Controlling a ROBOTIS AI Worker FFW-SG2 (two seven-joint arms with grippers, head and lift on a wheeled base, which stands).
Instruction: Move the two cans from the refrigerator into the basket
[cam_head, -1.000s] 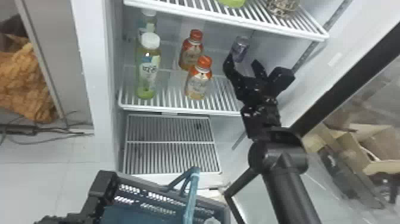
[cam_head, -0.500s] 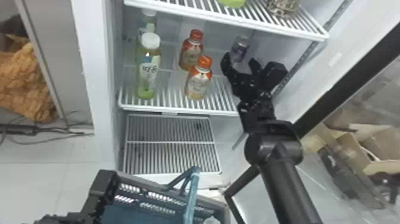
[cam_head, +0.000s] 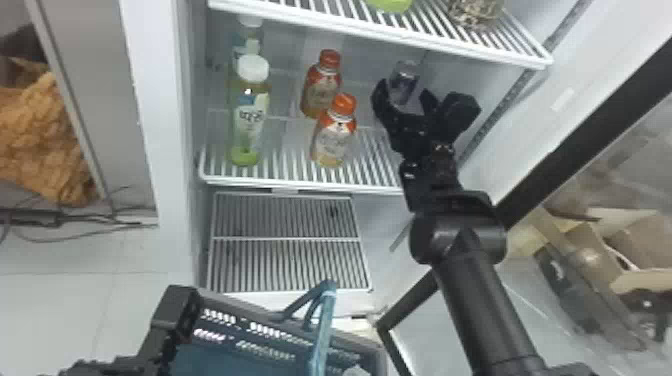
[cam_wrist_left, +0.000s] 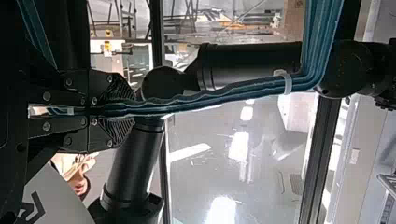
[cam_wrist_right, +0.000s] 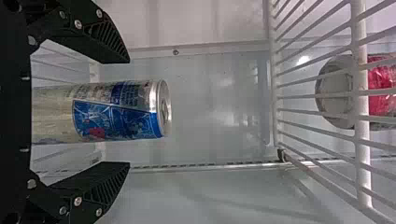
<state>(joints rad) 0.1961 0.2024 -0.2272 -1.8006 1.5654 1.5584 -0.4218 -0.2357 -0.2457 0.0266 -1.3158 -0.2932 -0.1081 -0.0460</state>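
The can (cam_wrist_right: 121, 112) stands between the right gripper's (cam_head: 404, 94) open fingers, touching neither. The left gripper's (cam_wrist_left: 123, 112) fingers are closed on the handle (cam_head: 322, 332), well apart from the can.

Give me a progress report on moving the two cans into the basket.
Possibly done: a pale item shows in the basket; whether it's the first can, I can't tell. In hand: the left gripper holds the basket's handle; the right gripper's open fingers flank a can on the fridge shelf. Left: grip that can and basket it.
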